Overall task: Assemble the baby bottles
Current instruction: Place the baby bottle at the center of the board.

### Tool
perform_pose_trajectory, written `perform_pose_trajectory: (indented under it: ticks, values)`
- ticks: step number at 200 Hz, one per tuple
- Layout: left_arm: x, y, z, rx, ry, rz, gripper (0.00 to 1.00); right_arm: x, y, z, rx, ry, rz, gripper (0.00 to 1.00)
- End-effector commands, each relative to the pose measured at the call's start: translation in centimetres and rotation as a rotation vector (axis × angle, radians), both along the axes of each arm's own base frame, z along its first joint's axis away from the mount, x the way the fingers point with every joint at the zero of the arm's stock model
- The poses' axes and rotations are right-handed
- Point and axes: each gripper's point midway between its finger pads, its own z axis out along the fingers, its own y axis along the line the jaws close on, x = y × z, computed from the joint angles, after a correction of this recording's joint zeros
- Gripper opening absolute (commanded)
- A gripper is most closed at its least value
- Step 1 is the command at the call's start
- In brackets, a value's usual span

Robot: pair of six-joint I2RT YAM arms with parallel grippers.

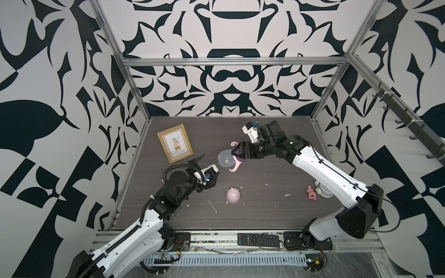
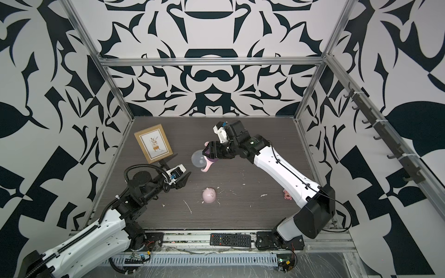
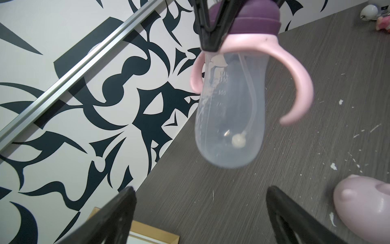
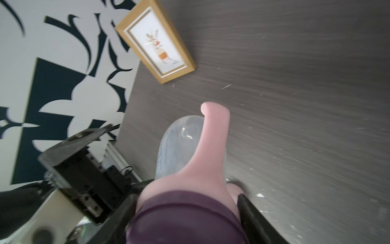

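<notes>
At the far left, a wooden-framed picture of a potted plant (image 1: pixel 175 143) is lying flat on the dark wood-grain tabletop (image 1: pixel 265 211). Just beside it my left gripper (image 1: pixel 211 163) is hovering with its two black fingers (image 3: pixel 118 211) spread wide and nothing between them. It is pointing at the rounded base of the small translucent bottle body (image 1: pixel 224 158), near it but apart.

I am holding that bottle off the tabletop, tilted, with its base turned toward my left gripper. The pale pink two-handled ring (image 3: pixel 295 84) is sitting around its neck, the purple collar (image 3: pixel 253 21) is sitting above the ring, and the thin clear straw (image 3: pixel 251 95) is hanging inside the body. My right gripper (image 1: pixel 237 150) is pinching the purple collar from both sides, as the right wrist view shows.

Nearer the front, well apart from the bottle, the pink eared dome cap (image 1: pixel 233 195) is lying on the tabletop among white scraps. Far to the right, a small pink toy figure (image 1: pixel 311 192) is resting beside my right arm.
</notes>
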Motion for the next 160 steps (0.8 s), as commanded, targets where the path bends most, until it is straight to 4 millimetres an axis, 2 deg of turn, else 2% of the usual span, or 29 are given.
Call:
perform_pose_trajectory:
  ticks: [1, 21, 51, 105, 132, 160]
  values:
    - [-0.3, 0.1, 0.3, -0.058, 0.021, -0.002, 0.99, 1.0, -2.9, 0.3, -0.239, -0.132, 0.058, 0.02]
    - [-0.5, 0.2, 0.4, -0.100, 0.052, 0.006, 0.99, 2.5, -4.4, -1.8, -0.410, -0.144, 0.080, 0.02]
    - [-1.0, 0.5, 0.9, -0.163, 0.103, 0.012, 0.99, 4.7, -5.3, -4.5, -0.517, -0.113, 0.089, 0.02]
    - [-1.2, 2.1, 1.4, -0.247, 0.209, 0.099, 0.99, 6.6, -5.1, -9.5, -0.646, 0.033, 0.196, 0.02]
    - [-1.2, 2.3, 1.4, -0.254, 0.251, 0.115, 0.99, 7.4, -4.7, -10.8, -0.659, 0.061, 0.205, 0.02]
    - [-1.1, 2.2, 1.1, -0.248, 0.296, 0.124, 0.99, 7.7, -4.6, -12.0, -0.669, 0.087, 0.210, 0.09]
